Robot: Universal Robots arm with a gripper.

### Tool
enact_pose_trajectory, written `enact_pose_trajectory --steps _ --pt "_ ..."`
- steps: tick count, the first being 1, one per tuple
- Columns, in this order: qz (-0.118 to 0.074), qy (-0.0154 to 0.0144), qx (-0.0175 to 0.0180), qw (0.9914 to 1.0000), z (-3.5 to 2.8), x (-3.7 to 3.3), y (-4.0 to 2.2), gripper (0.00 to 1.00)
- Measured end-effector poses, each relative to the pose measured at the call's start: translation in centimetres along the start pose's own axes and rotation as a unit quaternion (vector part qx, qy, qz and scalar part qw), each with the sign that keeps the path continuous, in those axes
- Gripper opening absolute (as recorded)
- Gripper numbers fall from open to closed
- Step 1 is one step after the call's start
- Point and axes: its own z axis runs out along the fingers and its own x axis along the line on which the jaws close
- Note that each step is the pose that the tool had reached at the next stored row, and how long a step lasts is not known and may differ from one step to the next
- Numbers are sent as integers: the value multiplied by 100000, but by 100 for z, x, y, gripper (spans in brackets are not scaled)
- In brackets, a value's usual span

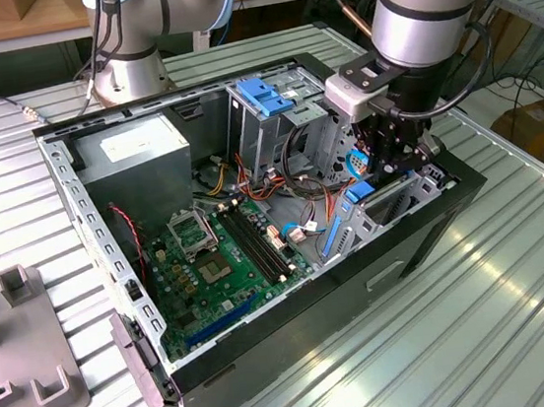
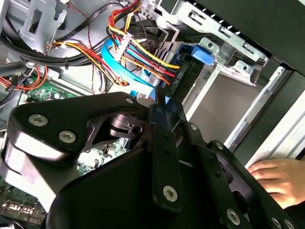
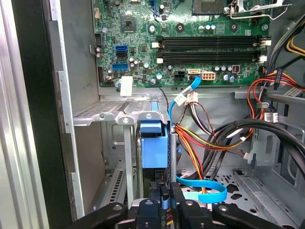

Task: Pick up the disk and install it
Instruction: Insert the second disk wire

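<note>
Gripper (image 3: 164, 200) pinched on disk (image 3: 155, 148) edge; disk held on edge directly ahead, long axis aligned into bay (image 3: 121, 117).

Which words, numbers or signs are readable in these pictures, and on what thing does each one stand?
None can be read.
On the power supply label: print too small.
On the motherboard: markings too small.
On the white tag: blurred.
On the disk: no print shows.
</note>
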Motion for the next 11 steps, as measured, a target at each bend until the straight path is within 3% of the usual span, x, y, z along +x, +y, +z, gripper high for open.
enact_pose_trajectory --steps 4,9,10,11 --pt "-12 67 2 100000 -103 2 -21 24" --pt "-13 60 17 100000 -114 2 -23 24" --pt "-13 64 22 100000 -114 2 -23 15" --pt "-11 65 25 100000 -114 2 -23 15"
